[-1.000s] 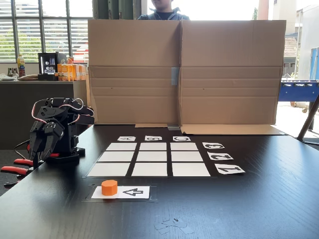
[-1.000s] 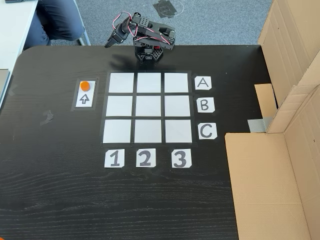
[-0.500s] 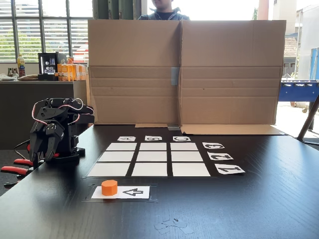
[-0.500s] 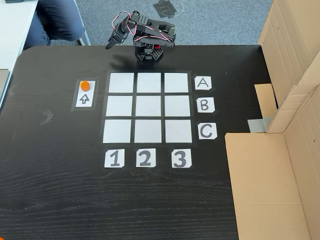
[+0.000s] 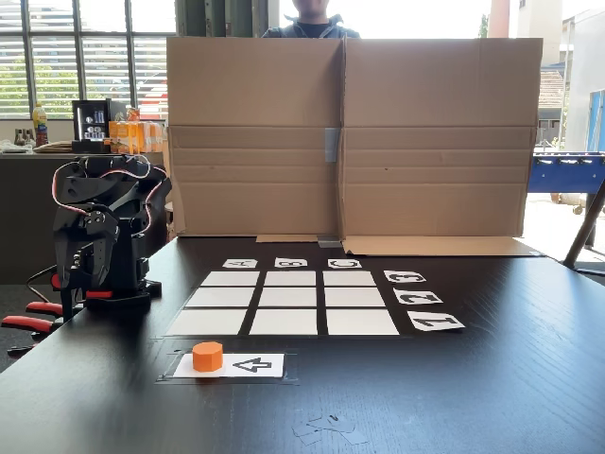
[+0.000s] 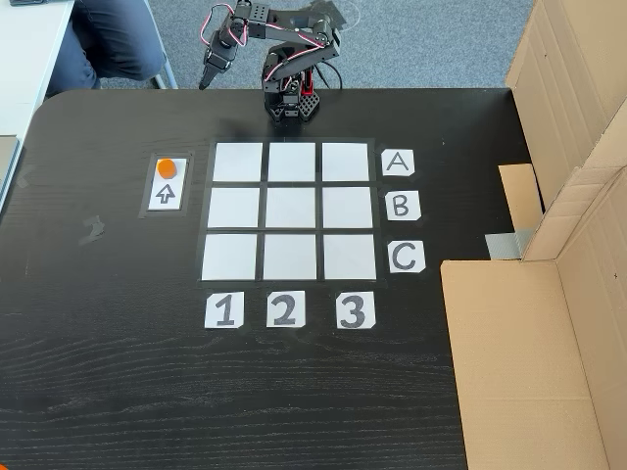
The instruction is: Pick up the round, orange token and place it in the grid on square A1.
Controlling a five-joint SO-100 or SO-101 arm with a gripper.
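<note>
Token [image 6: 168, 166] on arrow card [image 6: 167, 192], beside grid [image 6: 290, 211]

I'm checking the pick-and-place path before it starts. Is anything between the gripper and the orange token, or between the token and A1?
Nothing visible. The gripper hangs above the table edge; bare table separates it from the token. Square A1 lies just beside the token's arrow card.

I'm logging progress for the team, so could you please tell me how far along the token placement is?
Nothing is placed yet. The token sits on the arrow card, left of the grid in the top-down fixed view, and square A1 is bare. The gripper hangs near the arm's base at the table's far edge, away from the token, holding nothing. Reaching, grasping, carrying and setting down all remain.
</note>
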